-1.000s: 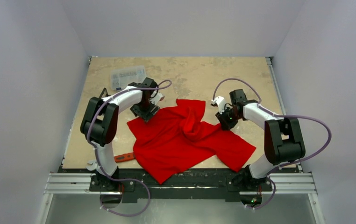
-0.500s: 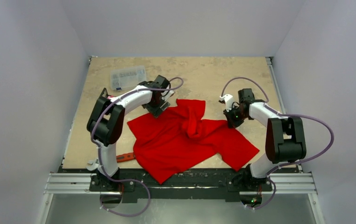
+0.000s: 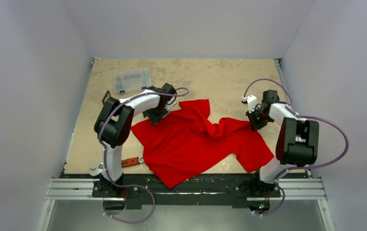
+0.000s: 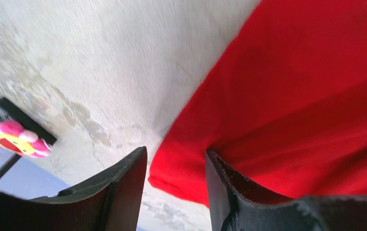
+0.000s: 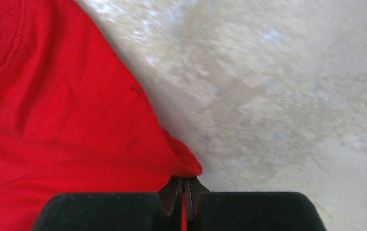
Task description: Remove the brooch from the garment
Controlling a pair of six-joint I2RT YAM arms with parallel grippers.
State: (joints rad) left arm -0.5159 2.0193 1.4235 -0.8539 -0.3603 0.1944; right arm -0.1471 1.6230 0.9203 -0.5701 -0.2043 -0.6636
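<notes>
Brooch (image 4: pixel 13 139) in neither grip. Right gripper (image 5: pixel 185 185) pressed shut on shirt (image 5: pixel 51 120) corner, likely to tension the cloth. Left gripper (image 4: pixel 176 154) spread, straddling the opposite hem, unclamped. Caught only by left wrist view: brooch against a black bar (image 4: pixel 6 108), apart from shirt. From above, not made out.

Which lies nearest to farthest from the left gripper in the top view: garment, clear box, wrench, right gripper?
From the left gripper:
1. garment, at the gripper, its edge between the jaws.
2. clear box, far left, and wrench, near left by the arm's base: too close to call.
3. right gripper, across the garment on the right.
</notes>
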